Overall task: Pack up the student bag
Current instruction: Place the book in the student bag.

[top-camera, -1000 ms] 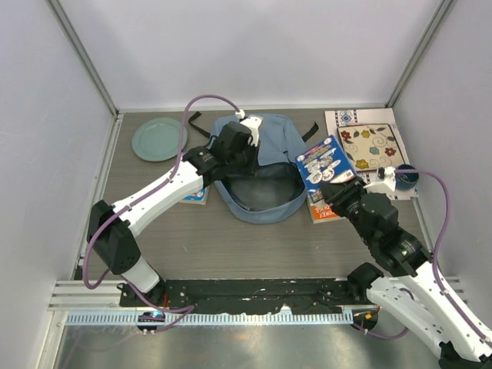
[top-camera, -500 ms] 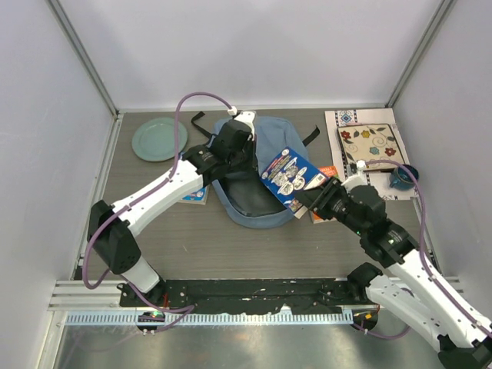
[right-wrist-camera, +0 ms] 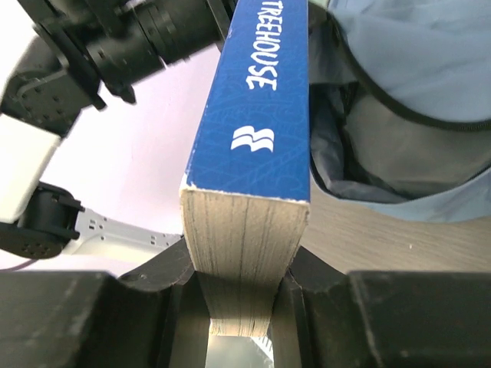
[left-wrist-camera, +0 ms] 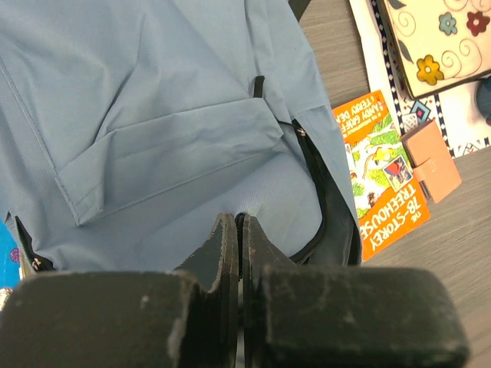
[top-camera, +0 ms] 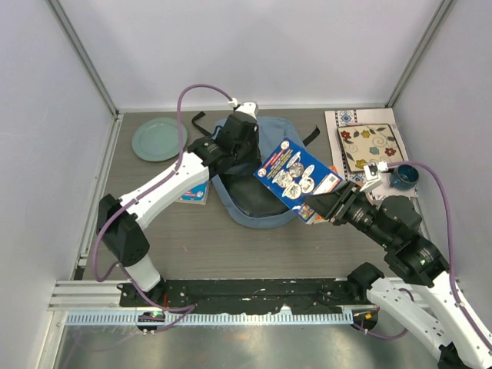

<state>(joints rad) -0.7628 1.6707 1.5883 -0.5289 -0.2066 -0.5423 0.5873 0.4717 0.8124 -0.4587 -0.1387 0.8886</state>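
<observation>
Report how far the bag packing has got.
Done: the student bag lies unzipped, with the left gripper pinching its fabric. In hand: the right gripper holds the blue book over the bag. Remaining: that book goes in; the orange book lies beside the bag.

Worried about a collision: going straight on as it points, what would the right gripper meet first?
Likely the left gripper, the held blue book arriving first; the left gripper on the flap is close, depth unclear.
</observation>
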